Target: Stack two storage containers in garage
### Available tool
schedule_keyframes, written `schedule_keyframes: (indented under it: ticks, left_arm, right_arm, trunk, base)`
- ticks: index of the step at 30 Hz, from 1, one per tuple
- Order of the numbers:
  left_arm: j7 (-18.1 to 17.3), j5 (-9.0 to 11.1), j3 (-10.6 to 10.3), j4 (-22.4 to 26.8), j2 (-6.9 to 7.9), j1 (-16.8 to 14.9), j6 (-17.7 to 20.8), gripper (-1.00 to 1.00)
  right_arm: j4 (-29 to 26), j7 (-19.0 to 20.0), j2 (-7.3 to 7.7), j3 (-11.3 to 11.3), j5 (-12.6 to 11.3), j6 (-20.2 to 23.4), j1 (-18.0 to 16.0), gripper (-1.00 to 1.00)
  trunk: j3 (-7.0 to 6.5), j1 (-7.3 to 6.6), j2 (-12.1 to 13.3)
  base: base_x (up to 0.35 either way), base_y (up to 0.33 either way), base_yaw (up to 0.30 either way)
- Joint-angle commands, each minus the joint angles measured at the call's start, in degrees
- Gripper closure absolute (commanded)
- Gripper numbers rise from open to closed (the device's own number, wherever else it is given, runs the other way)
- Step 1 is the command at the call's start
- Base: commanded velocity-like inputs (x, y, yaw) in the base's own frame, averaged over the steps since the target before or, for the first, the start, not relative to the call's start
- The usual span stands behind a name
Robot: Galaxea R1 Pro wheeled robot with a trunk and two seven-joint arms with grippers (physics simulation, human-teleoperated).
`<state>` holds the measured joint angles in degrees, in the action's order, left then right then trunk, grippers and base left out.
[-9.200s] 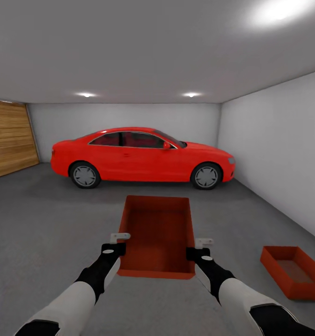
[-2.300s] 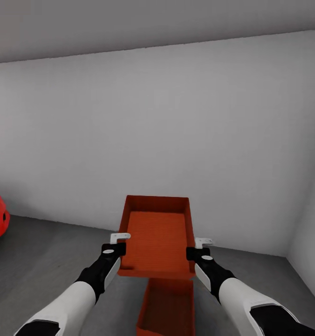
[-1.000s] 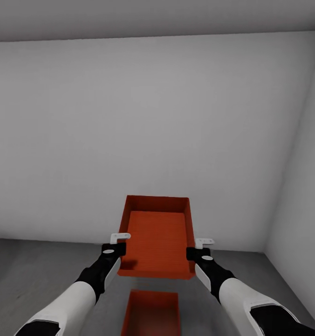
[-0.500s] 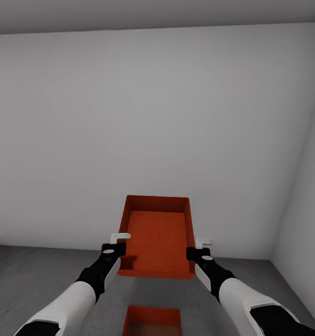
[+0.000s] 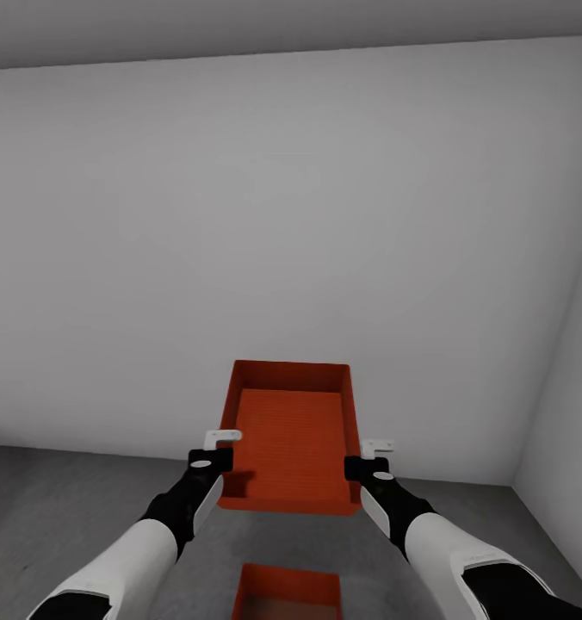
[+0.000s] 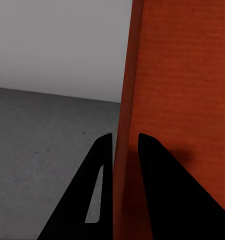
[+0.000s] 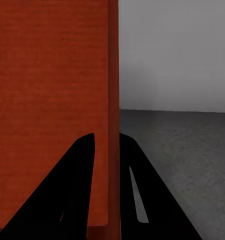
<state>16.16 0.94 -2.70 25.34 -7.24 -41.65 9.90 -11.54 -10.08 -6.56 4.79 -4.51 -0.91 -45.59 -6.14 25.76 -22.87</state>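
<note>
I hold one orange-red storage container (image 5: 291,439) in the air in front of me, level and open side up. My left gripper (image 5: 222,452) is shut on its left wall (image 6: 123,145). On the opposite side wall (image 7: 112,125) my right gripper (image 5: 366,458) is shut. The other storage container (image 5: 289,594) rests on the dark grey garage floor (image 5: 58,508) directly below, partly cut off by the lower edge of the head view.
A plain white-grey wall (image 5: 282,241) stands close ahead, meeting a side wall (image 5: 571,387) in a corner at the right. Grey floor stretches to the left.
The view has shifted slightly, so the container on the floor now sits a bit more to the right and centred under the held one. My grip on the held container is unchanged.
</note>
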Motion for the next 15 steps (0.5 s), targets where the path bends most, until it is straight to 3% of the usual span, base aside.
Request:
schedule_keyframes:
  ticks: [1,15]
  left_arm:
    - [1.8,-0.7,0.1,0.1,1.62,0.0,0.6,1.0]
    - [1.8,-0.7,0.1,0.1,1.62,0.0,0.6,1.0]
  right_arm:
    - [-0.1,-0.4,1.2,-0.5,0.1,-0.2,0.0,1.0]
    - [-0.1,-0.5,1.2,-0.5,0.1,-0.2,0.0,1.0]
  trunk:
    - [0.02,0.02,0.0]
    - [0.02,0.02,0.0]
  base:
    - [0.109,0.107,0.002]
    - [0.174,0.177,0.0]
